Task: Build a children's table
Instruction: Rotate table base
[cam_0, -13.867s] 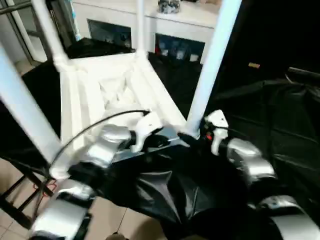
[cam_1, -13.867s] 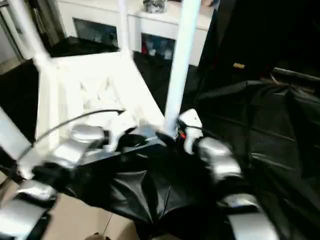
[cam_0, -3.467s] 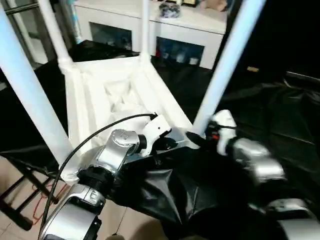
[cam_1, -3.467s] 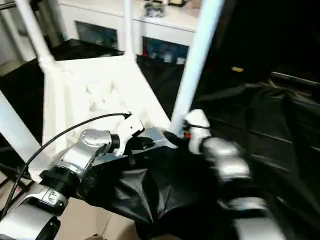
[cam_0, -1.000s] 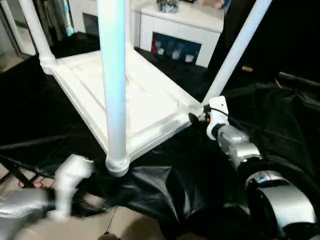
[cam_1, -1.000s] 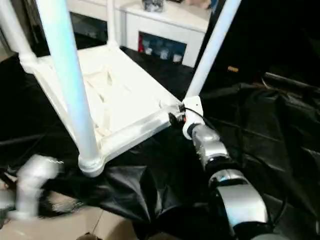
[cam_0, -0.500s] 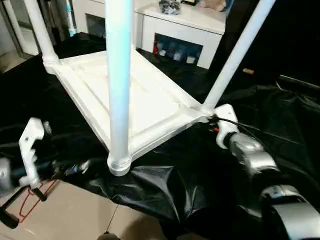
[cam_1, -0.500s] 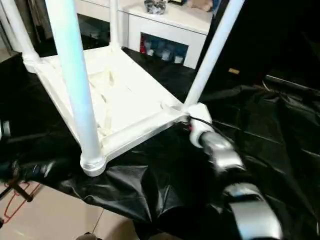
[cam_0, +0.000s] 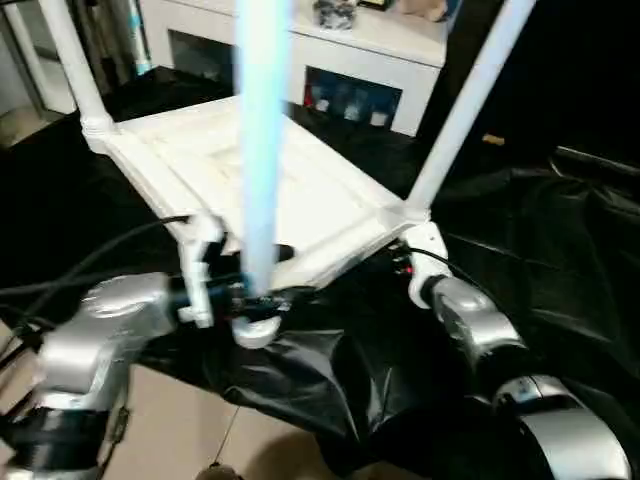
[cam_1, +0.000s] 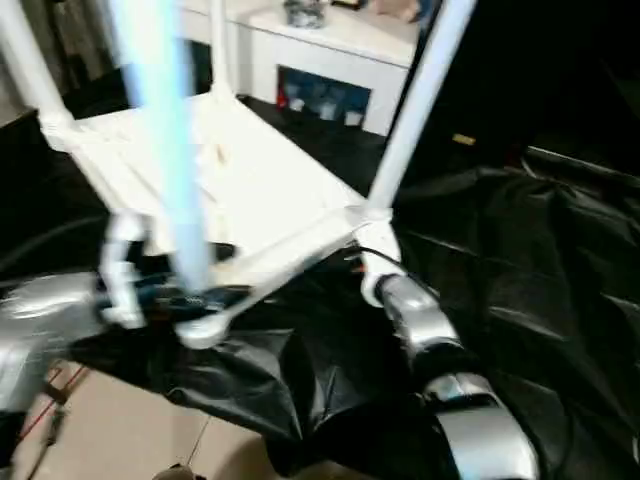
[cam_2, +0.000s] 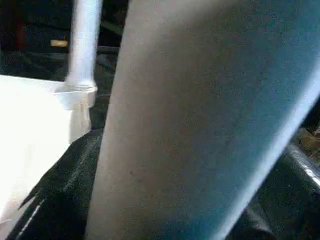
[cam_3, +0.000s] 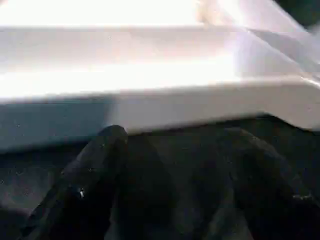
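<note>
- The tabletop (cam_0: 290, 195) lies upside down on a bench covered with black sheeting (cam_0: 560, 250), its ribbed underside facing up.
- Four white legs stand up from its corner sockets: a near leg (cam_0: 262, 150) at the corner closest to the camera, a right leg (cam_0: 465, 110) at the right corner, a far-left leg (cam_0: 70, 65) and a back leg (cam_1: 218, 45).
- The near corner socket (cam_0: 255, 330) sits at the bench edge, above the tiled floor (cam_0: 170, 430).
- The left gripper (cam_0: 232, 285) is at the foot of the near leg, just above that socket, with a black finger (cam_0: 275, 253) showing beside the tube on the tabletop side. In the left wrist view the leg (cam_2: 200, 125) is very close to the camera. The gripper is apart; I cannot tell whether it touches the leg.
- The right gripper (cam_0: 400, 255) is at the right corner, beside the foot of the right leg. In the right wrist view its two black fingers (cam_3: 97, 170) stand apart just under the tabletop's edge (cam_3: 160, 105), clamped on nothing.
- A white cabinet (cam_0: 360, 60) stands behind the bench.
</note>
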